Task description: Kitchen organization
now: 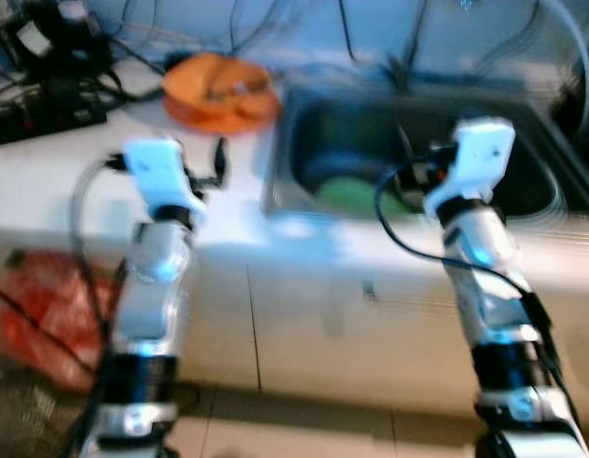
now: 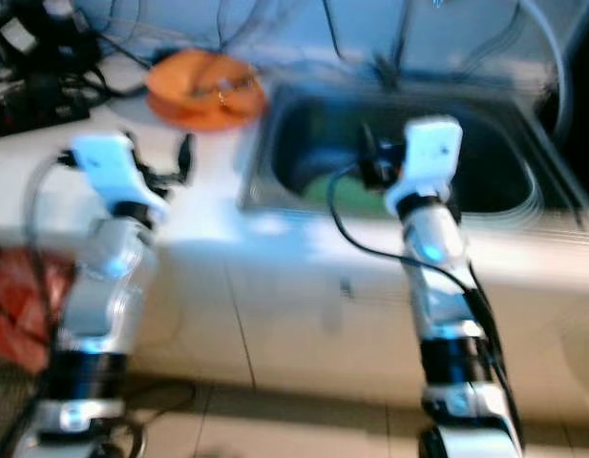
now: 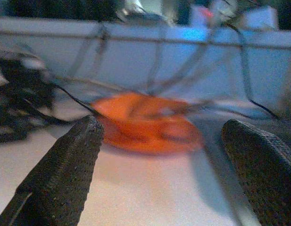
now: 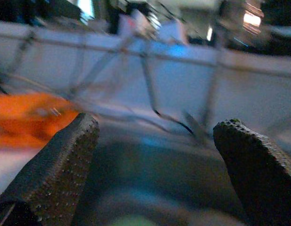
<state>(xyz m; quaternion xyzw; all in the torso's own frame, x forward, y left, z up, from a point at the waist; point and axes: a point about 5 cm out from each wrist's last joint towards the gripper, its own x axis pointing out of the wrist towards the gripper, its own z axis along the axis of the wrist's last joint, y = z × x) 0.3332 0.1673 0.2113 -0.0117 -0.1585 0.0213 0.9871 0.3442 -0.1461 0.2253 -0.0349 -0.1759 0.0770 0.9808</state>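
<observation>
Barely started: left gripper (image 3: 159,174) and right gripper (image 4: 154,169) both wide open, empty; orange plate (image 1: 220,91) far-left on counter (image 1: 46,181), green item (image 1: 351,194) in sink (image 1: 284,172)

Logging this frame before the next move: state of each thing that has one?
left gripper: open, empty, over the counter, facing the orange plate
right gripper: open, empty, at the sink
orange plate: on the counter, beside the sink
sink: green thing inside
</observation>
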